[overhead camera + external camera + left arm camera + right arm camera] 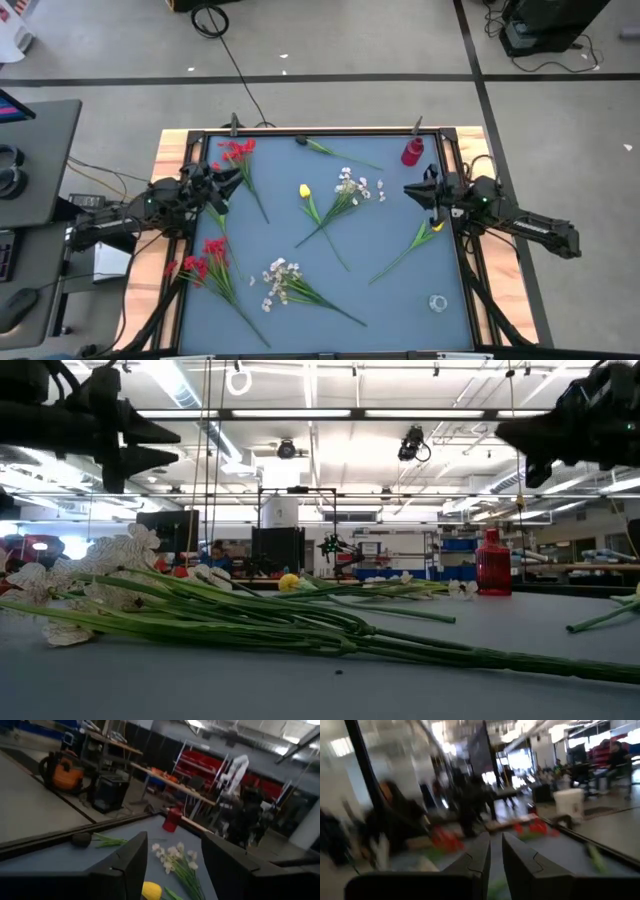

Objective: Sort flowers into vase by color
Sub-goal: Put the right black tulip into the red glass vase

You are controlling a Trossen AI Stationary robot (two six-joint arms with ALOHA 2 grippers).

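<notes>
Flowers lie flat on the blue-grey mat. Red clusters lie at the far left and near left. White sprays lie at the middle and the near middle. One yellow tulip lies at the middle, another at the right. A red vase stands at the far right. My left gripper hovers open above the left side, just nearer than the far red cluster, empty. My right gripper hovers over the right side, with only a narrow gap between its fingers.
A green stem with a dark bud lies along the far edge. A small clear glass thing stands at the near right. A black frame rims the mat. A desk with gear stands left of the table.
</notes>
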